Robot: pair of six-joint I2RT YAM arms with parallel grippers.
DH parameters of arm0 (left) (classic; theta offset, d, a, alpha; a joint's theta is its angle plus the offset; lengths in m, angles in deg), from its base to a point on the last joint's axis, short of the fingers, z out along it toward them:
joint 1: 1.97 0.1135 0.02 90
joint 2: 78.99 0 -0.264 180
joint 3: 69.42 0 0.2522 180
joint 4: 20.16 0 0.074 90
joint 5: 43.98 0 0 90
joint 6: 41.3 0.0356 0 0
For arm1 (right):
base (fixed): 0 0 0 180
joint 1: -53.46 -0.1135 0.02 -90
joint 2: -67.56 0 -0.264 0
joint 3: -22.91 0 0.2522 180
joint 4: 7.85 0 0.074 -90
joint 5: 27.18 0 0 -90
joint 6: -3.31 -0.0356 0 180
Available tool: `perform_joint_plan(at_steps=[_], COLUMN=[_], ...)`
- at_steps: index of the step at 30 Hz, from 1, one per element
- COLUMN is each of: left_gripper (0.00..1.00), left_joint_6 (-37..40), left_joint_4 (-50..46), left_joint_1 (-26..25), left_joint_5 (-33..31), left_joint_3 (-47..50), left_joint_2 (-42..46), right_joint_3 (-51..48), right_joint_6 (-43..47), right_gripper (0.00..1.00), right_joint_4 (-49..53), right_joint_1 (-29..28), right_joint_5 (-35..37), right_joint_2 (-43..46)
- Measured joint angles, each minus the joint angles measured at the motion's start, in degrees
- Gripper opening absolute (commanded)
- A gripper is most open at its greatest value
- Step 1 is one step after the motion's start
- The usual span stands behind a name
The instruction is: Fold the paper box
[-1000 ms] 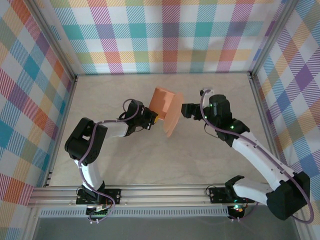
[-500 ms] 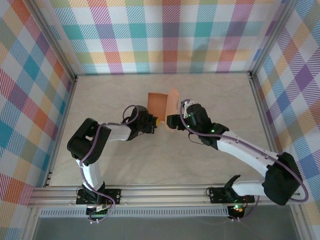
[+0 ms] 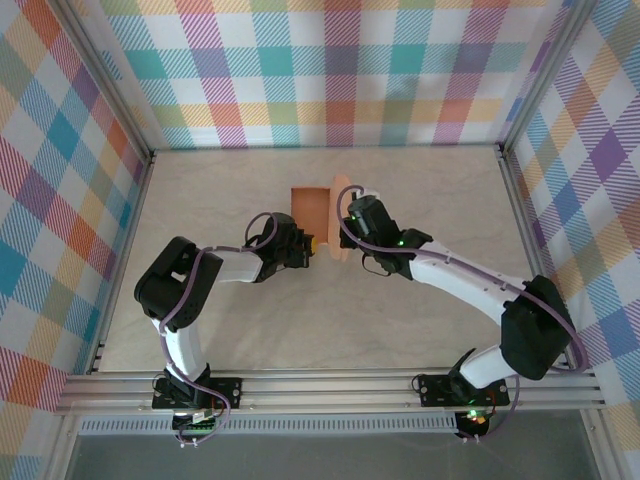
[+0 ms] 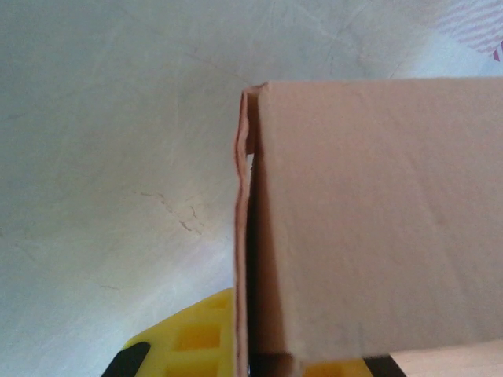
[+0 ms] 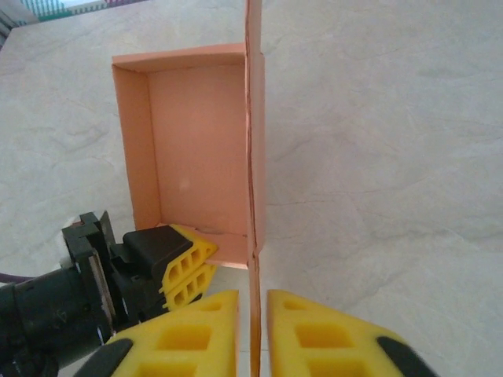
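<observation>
The paper box (image 3: 312, 208) is a salmon-orange card tray in the middle of the table. One long flap (image 3: 341, 215) stands upright along its right side. My left gripper (image 3: 312, 243) is shut on the tray's near wall; its yellow fingers (image 5: 187, 269) pinch that wall from the left. In the left wrist view the card (image 4: 377, 212) rises from between the yellow pads (image 4: 196, 339). My right gripper (image 5: 253, 318) has its two yellow fingers closing on either side of the edge-on flap (image 5: 254, 141). From above, the right gripper (image 3: 346, 228) sits against the flap.
The pale marbled table (image 3: 420, 330) is ringed by plaid walls (image 3: 60, 200) and aluminium posts. A metal rail (image 3: 330, 385) with both arm bases runs along the near edge.
My right arm swung left up to the box and its jaws nearly closed from wide open around the upright flap. The flap now stands straighter. The left gripper kept its hold.
</observation>
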Motion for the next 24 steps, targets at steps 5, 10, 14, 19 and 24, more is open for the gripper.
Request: perform_joint_plan(at_steps=[5, 10, 14, 19, 24], left_gripper=[0.20, 0.51, 0.85, 1.00, 1.00], left_joint_6=[-0.42, -1.01, -0.74, 2.75, 20.44], left_joint_4=[0.20, 0.81, 0.59, -3.10, -18.14], left_joint_1=[0.00, -0.02, -0.09, -0.33, -0.94], left_joint_5=[-0.48, -1.16, -1.79, -2.67, -7.52], left_joint_3=[0.24, 2.29, 4.35, 5.62, 2.29], left_joint_2=[0.00, 1.46, 4.74, 10.97, 20.74], right_joint_3=[1.57, 4.04, 7.10, 10.67, 16.37], right_joint_6=[0.83, 3.65, 4.94, 5.73, 8.87], right_gripper=[0.00, 0.00, 0.00, 0.00, 0.00], right_joint_4=[1.03, 3.91, 6.64, 11.15, 17.68], right_joint_1=[0.00, 0.50, 2.69, 7.98, 12.85], right_joint_5=[0.44, 0.31, -2.12, -7.17, -14.25], right_joint_2=[-1.05, -1.79, -2.75, -4.59, -7.98])
